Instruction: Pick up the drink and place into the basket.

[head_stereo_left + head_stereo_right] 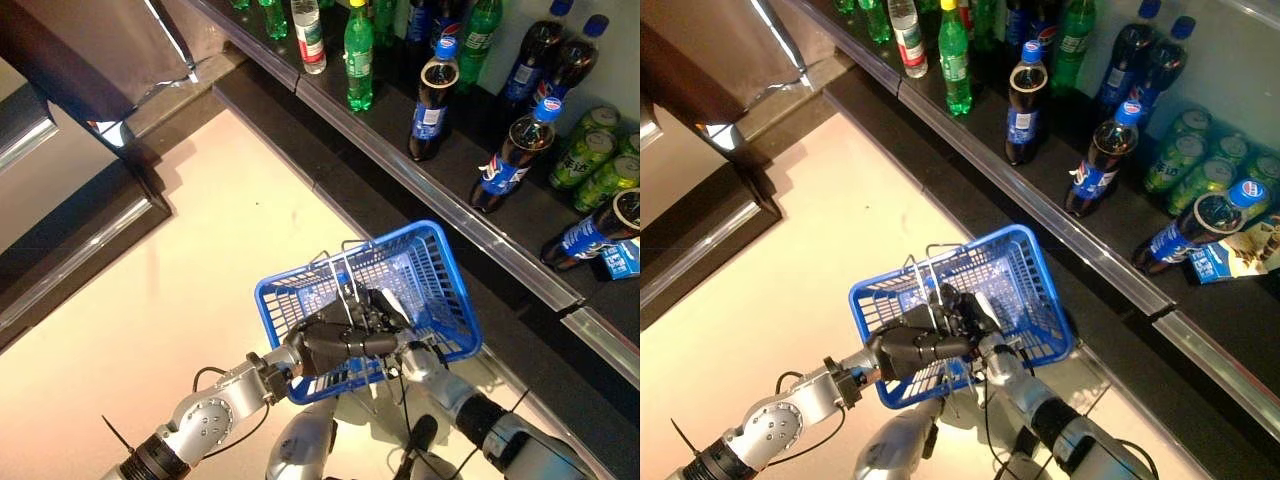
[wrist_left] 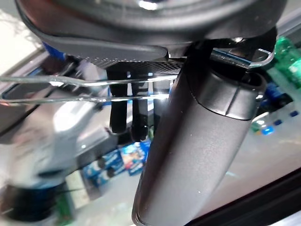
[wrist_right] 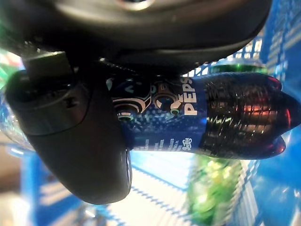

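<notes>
Right wrist view: cola bottle (image 3: 225, 117) inside basket (image 3: 277, 42).

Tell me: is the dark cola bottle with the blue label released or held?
Held. The right hand is curled round the dark cola bottle, with the blue plastic basket and a green bottle behind it.
</notes>
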Tool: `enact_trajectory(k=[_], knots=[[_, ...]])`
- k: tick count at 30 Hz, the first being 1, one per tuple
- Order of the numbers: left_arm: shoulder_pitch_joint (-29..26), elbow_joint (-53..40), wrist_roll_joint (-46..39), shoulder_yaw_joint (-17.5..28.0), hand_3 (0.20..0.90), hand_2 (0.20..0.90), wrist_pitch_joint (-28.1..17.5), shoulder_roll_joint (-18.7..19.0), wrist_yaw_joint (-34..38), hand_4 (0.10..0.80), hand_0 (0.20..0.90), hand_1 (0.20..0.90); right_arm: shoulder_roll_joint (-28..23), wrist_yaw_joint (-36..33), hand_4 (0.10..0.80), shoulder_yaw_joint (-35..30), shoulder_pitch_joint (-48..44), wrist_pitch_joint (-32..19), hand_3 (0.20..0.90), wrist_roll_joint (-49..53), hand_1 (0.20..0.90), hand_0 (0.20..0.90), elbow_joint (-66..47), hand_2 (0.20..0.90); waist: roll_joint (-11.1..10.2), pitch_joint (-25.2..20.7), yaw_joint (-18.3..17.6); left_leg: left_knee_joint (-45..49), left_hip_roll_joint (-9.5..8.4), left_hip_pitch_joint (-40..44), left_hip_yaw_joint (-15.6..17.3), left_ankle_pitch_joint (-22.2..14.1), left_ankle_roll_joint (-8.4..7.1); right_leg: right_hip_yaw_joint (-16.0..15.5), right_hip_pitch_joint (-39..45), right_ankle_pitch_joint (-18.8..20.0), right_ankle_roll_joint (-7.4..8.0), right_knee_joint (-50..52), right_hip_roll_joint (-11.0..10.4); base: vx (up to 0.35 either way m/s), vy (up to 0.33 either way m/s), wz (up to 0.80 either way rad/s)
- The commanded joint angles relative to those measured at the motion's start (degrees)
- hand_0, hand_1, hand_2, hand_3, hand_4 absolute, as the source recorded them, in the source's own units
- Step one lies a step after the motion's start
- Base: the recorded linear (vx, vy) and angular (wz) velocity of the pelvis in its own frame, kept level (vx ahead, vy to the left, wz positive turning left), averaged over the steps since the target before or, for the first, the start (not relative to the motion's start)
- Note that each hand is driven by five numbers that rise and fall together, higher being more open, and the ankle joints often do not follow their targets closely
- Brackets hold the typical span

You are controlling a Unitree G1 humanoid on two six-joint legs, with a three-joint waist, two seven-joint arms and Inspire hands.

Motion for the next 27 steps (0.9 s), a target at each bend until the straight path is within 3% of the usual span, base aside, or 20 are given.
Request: enact_trajectory(k=[1,8,12,18,24,26,27], knots=[[-6.67,-13.05,-7.93,-1.96,0.2,0.3,-5.13,-6.74,-10.81,0.1,0.3,0.3,6.82,3.86,0.1,4.59,-3.82,2.31,0.2,-3.33,0.3,0.3,4.37,0.3,-3.47,-13.16,2.8,0.46,1.47,1.85,1.03,-6.83,-1.54,1.75,-1.95,1.09,2.15,0.52,-5.81,0.041,-0.049,0.09],[-7.2,-12.87,-6.19,-2.92,0.2,0.3,-1.44,-10.34,-9.34,0.1,0.3,0.3,9.01,9.39,0.1,6.53,-9.17,10.63,0.2,-16.73,0.3,0.3,13.62,0.3,-4.3,-13.6,4.74,0.26,1.48,2.31,0.13,-6.96,-1.34,0.99,-1.1,0.95,1.99,0.53,-5.41,0.026,-0.03,0.15],[-7.63,-12.68,-4.74,-3.7,0.2,0.3,-0.56,-12.16,-8.36,0.1,0.3,0.3,10.13,16.82,0.1,8.67,-10.89,16.04,0.2,-27.7,0.3,0.3,17.81,0.3,-4.71,-13.66,5.58,0.1,1.47,2.27,0.0,-7.04,-1.21,0.64,-1.04,1.04,2.07,0.38,-5.42,0.003,-0.006,0.03],[-7.41,-12.08,-2.18,-5.09,0.2,0.3,-0.42,-14.5,-7.99,0.1,0.3,0.3,11.61,21.86,0.1,10.95,-12.85,19.09,0.2,-39.22,0.3,0.3,20.51,0.3,-5.03,-13.58,6.31,-0.16,1.33,2.27,-0.17,-7.06,-0.93,0.28,-1.22,1.31,2.14,0.24,-5.38,-0.004,0.001,0.02],[-7.63,-12.14,-1.41,-5.57,0.2,0.3,-1.1,-15.49,-7.24,0.1,0.3,0.3,12.29,22.02,0.1,10.76,-12.97,20.13,0.2,-39.23,0.3,0.3,22.43,0.3,-5.05,-13.33,6.4,-0.29,1.21,2.13,-0.21,-7.16,-0.7,0.26,-1.78,1.43,2.03,0.34,-5.35,0.0,0.0,0.0],[-7.74,-12.3,-1.62,-5.4,0.2,0.3,-1.3,-15.47,-7.02,0.1,0.3,0.3,12.19,21.02,0.438,10.47,-12.56,19.91,0.538,-38.97,0.589,0.589,22.96,0.589,-5.03,-13.21,6.33,-0.29,1.18,2.09,-0.22,-7.23,-0.62,0.34,-2.03,1.47,1.98,0.39,-5.34,0.0,0.0,0.0],[-7.87,-12.59,-1.79,-5.3,0.2,0.3,-1.33,-15.52,-6.66,0.1,0.3,0.3,12.23,20.45,0.685,10.18,-12.45,19.83,0.785,-38.42,0.801,0.801,23.24,0.801,-4.99,-13.09,6.3,-0.29,1.2,2.04,-0.15,-7.25,-0.59,0.38,-2.13,1.47,1.94,0.4,-5.35,0.0,0.0,0.0]])
